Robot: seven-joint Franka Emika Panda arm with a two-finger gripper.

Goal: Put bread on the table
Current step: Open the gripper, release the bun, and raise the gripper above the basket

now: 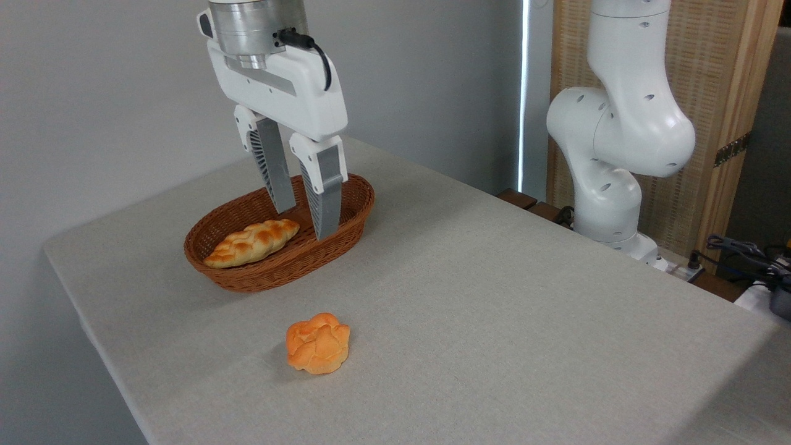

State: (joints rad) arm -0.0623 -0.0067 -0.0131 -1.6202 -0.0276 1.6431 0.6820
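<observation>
The bread, a small round orange-golden bun with a lobed top, lies on the grey-beige table near its front edge, with nothing touching it. My gripper hangs open over the wicker basket, well behind and above the bun. Nothing is between its two grey fingers, whose tips sit well above the basket's rim.
The brown oval wicker basket stands at the back left with a braided golden-brown loaf lying in it, just left of my fingers. The arm's white base rises at the table's right rear, with cables beside it.
</observation>
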